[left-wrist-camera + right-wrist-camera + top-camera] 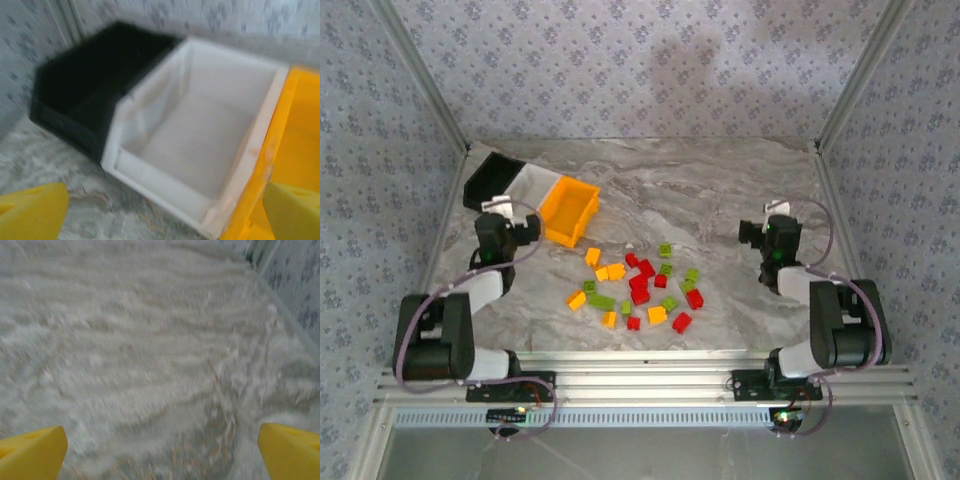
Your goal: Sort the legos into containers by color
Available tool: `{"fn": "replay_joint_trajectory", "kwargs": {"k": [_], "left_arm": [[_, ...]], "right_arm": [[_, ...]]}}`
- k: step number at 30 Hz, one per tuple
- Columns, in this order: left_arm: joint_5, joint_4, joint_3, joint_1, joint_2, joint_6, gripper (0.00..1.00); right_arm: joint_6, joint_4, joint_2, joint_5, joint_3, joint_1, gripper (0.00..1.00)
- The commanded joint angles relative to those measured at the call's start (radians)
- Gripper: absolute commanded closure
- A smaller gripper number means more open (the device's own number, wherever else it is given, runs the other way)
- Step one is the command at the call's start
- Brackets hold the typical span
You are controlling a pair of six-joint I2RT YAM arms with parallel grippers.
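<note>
Black bin [488, 180], white bin [532, 186] and orange bin [568, 210] stand wall to wall in the far-left corner of the counter [740, 180], blocking it. The left fingers [31, 210] hang just before them. Legos [640, 285] crowd the centre-front with narrow gaps. The far edge and right side lie bare, and so, it seems through the blur, does the stretch before the right fingers [31, 450]. Frame posts [420, 75] bound both sides.

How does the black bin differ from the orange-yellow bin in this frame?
Colour: the black bin is dark, while the orange-yellow bin is bright.
Place: the black bin sits furthest left and back, while the orange-yellow bin is nearest the legos.
Inside: the orange-yellow bin's floor shows bare, while the black bin's is too dark to judge fully.
Shared: both are open-top, similar in size, and flank the white bin.
</note>
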Motion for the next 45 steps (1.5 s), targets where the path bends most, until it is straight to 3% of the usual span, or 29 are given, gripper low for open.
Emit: {"fn": "replay_joint_trajectory", "kwargs": {"k": [1,4,6,7,9,10,12,15,17,18,20,22,24,25,26,28,29,35,38,45], "left_arm": [[-0.062,-0.06,0.008,-0.003,-0.12,-0.08,0.0],[-0.106,-0.081,0.026,-0.001,-0.189,-0.205,0.0],[-0.183,-0.141,0.051,0.001,-0.208,-0.398,0.0],[-0.211,-0.201,0.069,0.007,-0.219,-0.503,0.0],[-0.246,-0.442,0.124,0.022,-0.243,-0.749,0.0],[-0.279,-0.547,0.151,0.027,-0.253,-0.865,0.0],[-0.192,-0.464,0.124,0.042,-0.269,-0.857,0.0],[-0.066,-0.399,0.095,0.048,-0.285,-0.844,0.0],[-0.027,-0.451,0.121,0.047,-0.284,-0.848,0.0],[-0.007,-0.462,0.126,0.047,-0.285,-0.849,0.0],[0.024,-0.457,0.119,0.046,-0.295,-0.842,0.0],[0.023,-0.431,0.098,0.033,-0.323,-0.812,0.0],[0.0,-0.423,0.084,0.018,-0.358,-0.784,0.0],[-0.006,-0.423,0.079,0.013,-0.375,-0.768,0.0],[-0.004,-0.431,0.078,0.011,-0.389,-0.757,0.0],[0.003,-0.464,0.09,0.01,-0.41,-0.747,0.0],[0.01,-0.488,0.101,0.009,-0.416,-0.744,0.0],[0.078,-0.65,0.181,0.004,-0.432,-0.758,0.0],[0.112,-0.648,0.185,-0.004,-0.439,-0.758,0.01],[0.15,-0.66,0.172,-0.018,-0.441,-0.76,0.0]], "right_arm": [[0.041,-0.206,-0.082,0.066,0.094,0.04,0.0],[0.068,-0.268,-0.115,0.234,0.147,0.136,0.0],[0.133,-0.27,-0.115,0.328,0.176,0.195,0.0],[0.222,-0.286,-0.113,0.315,0.193,0.203,0.0],[0.434,-0.313,-0.107,0.106,0.209,0.161,0.0],[0.498,-0.276,-0.09,-0.082,0.209,0.114,0.0],[0.648,-0.234,-0.018,-0.334,0.232,0.057,0.0],[0.648,-0.244,0.105,-0.49,0.323,0.075,0.0],[0.524,-0.363,0.133,-0.395,0.401,0.153,0.0],[0.469,-0.435,0.133,-0.288,0.439,0.199,0.0],[0.439,-0.503,0.126,0.035,0.474,0.308,0.0],[0.427,-0.446,0.119,0.263,0.454,0.376,0.0],[0.606,-0.529,0.121,0.512,0.458,0.414,0.0],[0.899,-0.707,0.129,0.582,0.479,0.413,0.0],[0.959,-0.703,0.134,0.491,0.47,0.383,0.0],[0.818,-0.444,0.165,0.261,0.417,0.336,0.17],[0.832,-0.447,0.191,0.242,0.438,0.353,0.16],[0.772,-0.853,0.506,0.01,0.944,0.502,0.18],[0.798,-0.76,0.59,-0.071,1.001,0.58,0.16],[0.898,-0.742,0.763,-0.098,1.218,0.697,0.17]]}}
